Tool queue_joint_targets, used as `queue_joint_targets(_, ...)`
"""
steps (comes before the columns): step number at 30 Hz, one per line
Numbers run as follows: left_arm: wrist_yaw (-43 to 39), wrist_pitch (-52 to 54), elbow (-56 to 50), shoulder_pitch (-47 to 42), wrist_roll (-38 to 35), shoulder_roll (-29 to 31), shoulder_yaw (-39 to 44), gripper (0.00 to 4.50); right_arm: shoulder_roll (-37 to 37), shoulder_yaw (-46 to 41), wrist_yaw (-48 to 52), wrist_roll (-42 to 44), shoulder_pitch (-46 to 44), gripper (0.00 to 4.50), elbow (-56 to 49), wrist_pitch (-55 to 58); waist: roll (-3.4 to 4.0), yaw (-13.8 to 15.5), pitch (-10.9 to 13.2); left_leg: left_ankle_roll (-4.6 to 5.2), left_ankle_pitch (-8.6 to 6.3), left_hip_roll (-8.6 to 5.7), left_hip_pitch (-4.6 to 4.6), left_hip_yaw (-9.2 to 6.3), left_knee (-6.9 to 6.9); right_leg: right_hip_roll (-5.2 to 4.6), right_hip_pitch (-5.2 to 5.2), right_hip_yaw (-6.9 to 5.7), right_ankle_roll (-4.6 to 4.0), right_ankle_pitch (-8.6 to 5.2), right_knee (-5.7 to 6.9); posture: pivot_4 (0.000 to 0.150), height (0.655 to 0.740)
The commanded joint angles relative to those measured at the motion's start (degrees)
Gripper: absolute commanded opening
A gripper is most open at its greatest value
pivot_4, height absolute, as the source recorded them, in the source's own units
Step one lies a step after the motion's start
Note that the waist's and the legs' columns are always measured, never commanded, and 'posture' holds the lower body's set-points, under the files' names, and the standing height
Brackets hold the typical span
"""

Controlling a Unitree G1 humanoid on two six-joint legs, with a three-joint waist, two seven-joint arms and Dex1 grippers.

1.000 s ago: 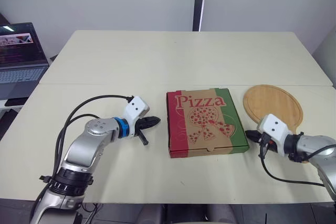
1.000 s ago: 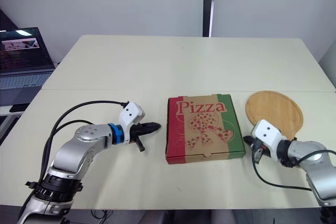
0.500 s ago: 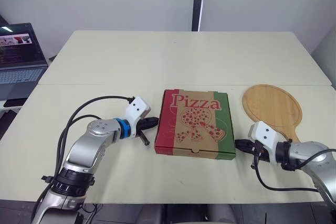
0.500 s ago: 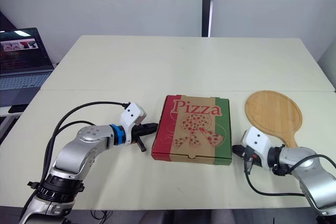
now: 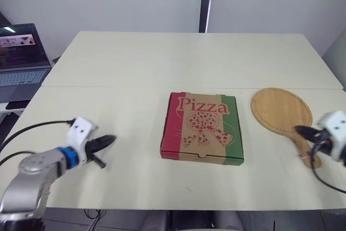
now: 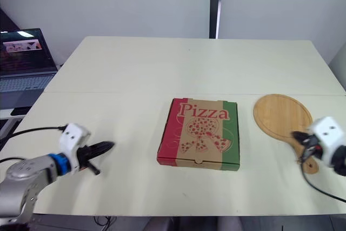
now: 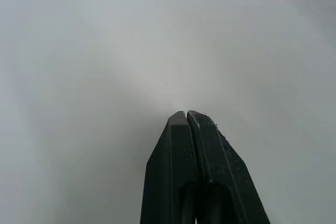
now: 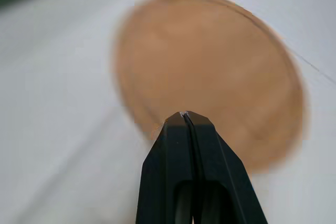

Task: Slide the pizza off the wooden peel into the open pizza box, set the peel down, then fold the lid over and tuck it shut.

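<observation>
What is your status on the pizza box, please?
Left gripper shut, empty. Right gripper shut, empty, by wooden peel handle. Pizza box closed, peel flat beside it on table.

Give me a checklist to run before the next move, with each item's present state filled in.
1. Pizza box folded shut, top lying flat: ok.
2. Front flap fully tucked in: cannot tell.
3. What is inside the box: cannot tell, it is closed.
4. Wooden peel lying on the table, to the right of the box and apart from it: ok.
5. Left gripper shut, empty, well clear of the box: ok.
6. Right gripper shut, empty, over the peel near its handle; whether it touches the peel: cannot tell.
</observation>
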Motion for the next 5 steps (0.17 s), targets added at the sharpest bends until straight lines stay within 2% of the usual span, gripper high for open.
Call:
queue_joint_targets(1,-0.89,-3.67,0.71,1.08,0.42,1.5,2.8,0.0,-2.65,-2.89,0.5,-1.13,-1.28,0.03,7.17,-4.53,0.01,0.03,-0.01,0.06,-0.03,0.01,0.05,0.0,0.0,0.0,0.05,-0.01,0.0,0.0,0.0,0.15,0.74)
queue_joint_targets(5,-0.28,-3.8,2.0,-1.08,-1.12,0.44,2.56,0.0,-3.87,-0.91,0.89,-2.35,-3.56,0.03,13.1,-7.56,0.02,-0.21,-0.01,0.08,-0.04,0.05,0.15,0.04,-0.04,0.01,0.11,0.01,-0.01,-0.01,0.02,0.15,0.74)
